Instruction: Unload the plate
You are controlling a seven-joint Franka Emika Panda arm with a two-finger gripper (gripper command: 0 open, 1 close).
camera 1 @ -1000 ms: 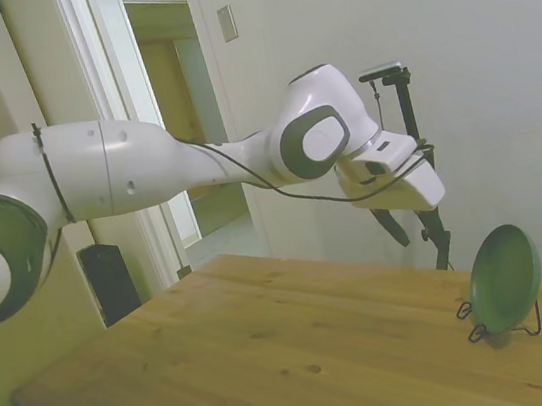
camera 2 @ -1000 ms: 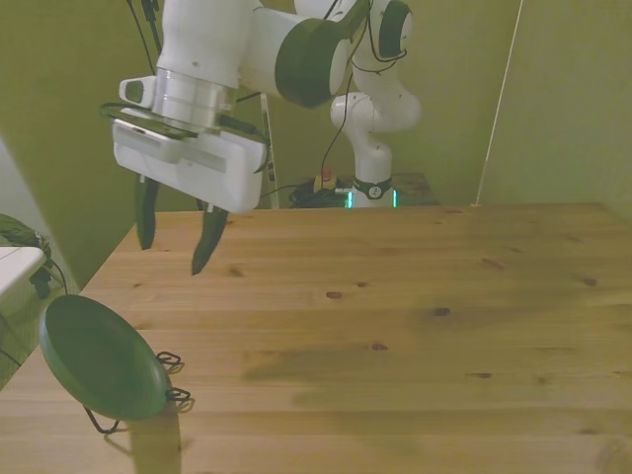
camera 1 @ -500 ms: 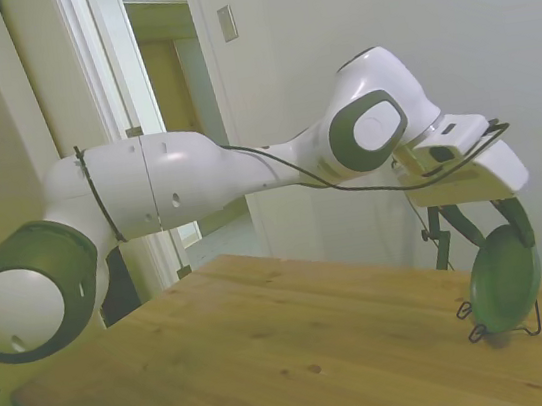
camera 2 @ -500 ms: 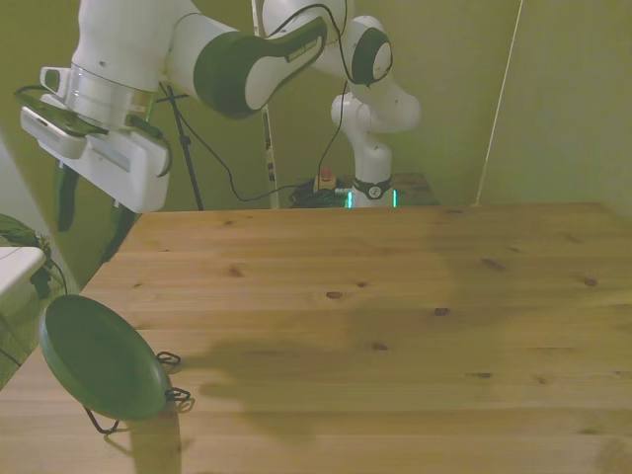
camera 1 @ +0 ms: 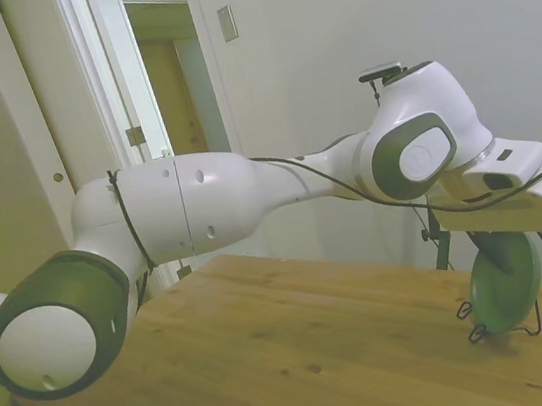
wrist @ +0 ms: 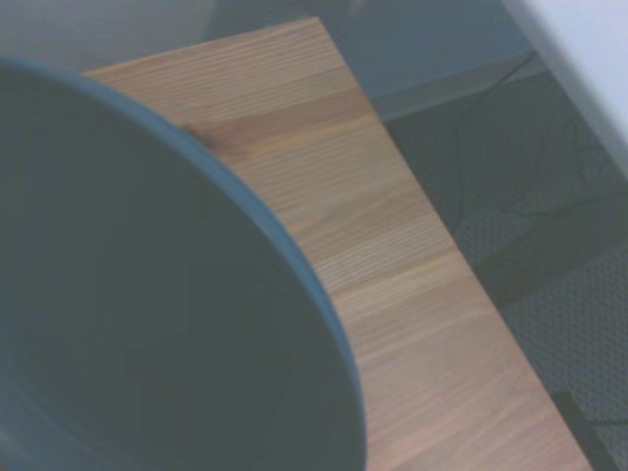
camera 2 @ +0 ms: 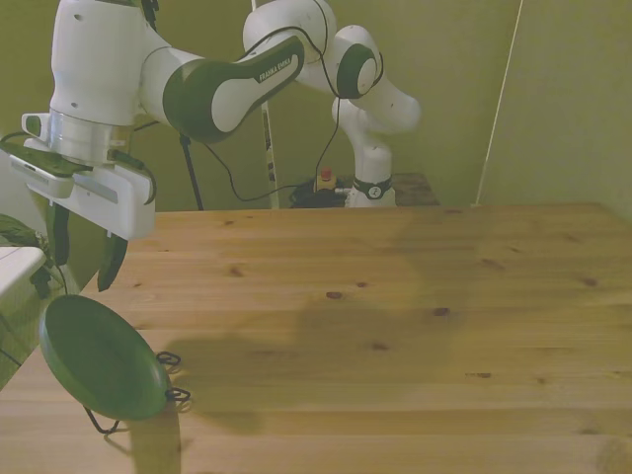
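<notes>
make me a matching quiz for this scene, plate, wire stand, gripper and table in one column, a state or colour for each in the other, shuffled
Things:
1. plate
2. wire stand
3. gripper
4. table

Descriptions:
A. thin, black, under the upright dish
B. pale wood with knots
C. open, fingers pointing down just above the dish's top edge
D. sage green, propped on its edge near the front view's left

Pairs: 1-D, 2-A, 3-C, 4-B
</notes>
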